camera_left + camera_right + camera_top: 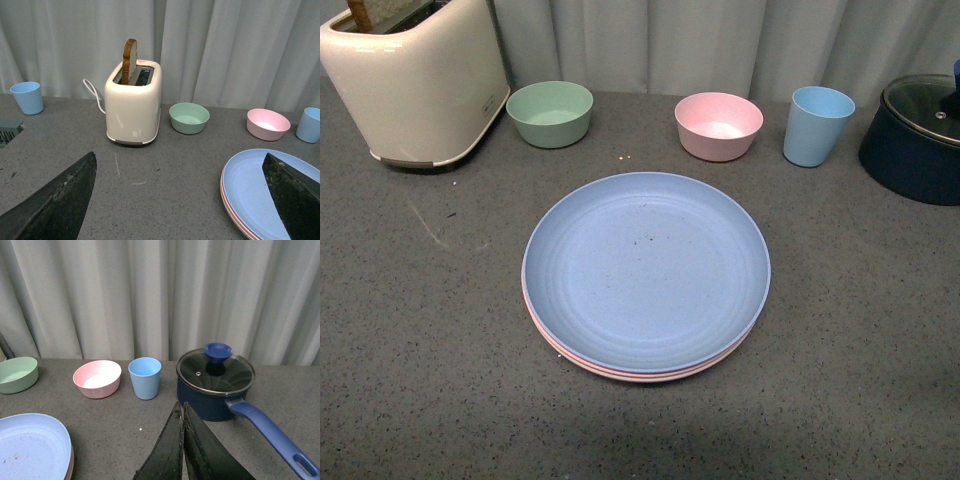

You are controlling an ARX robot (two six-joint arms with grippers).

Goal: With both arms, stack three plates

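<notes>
A blue plate [646,270] lies on top of a stack in the middle of the counter, and a pink plate rim [620,372] shows under its near edge. A third plate's pale rim can be made out beneath the pink one. Neither arm appears in the front view. In the left wrist view my left gripper [179,156] is open above the counter with nothing between its fingers [60,200], and the blue plate [250,190] lies partly behind one of them. My right gripper [181,405] is shut and holds nothing. It hangs over bare counter, with the blue plate [27,445] off to one side.
Along the back stand a cream toaster [420,80] holding a slice of bread, a green bowl [550,113], a pink bowl [718,125], a blue cup [817,125] and a dark blue lidded pot [920,130]. Another blue cup [27,97] stands beyond the toaster.
</notes>
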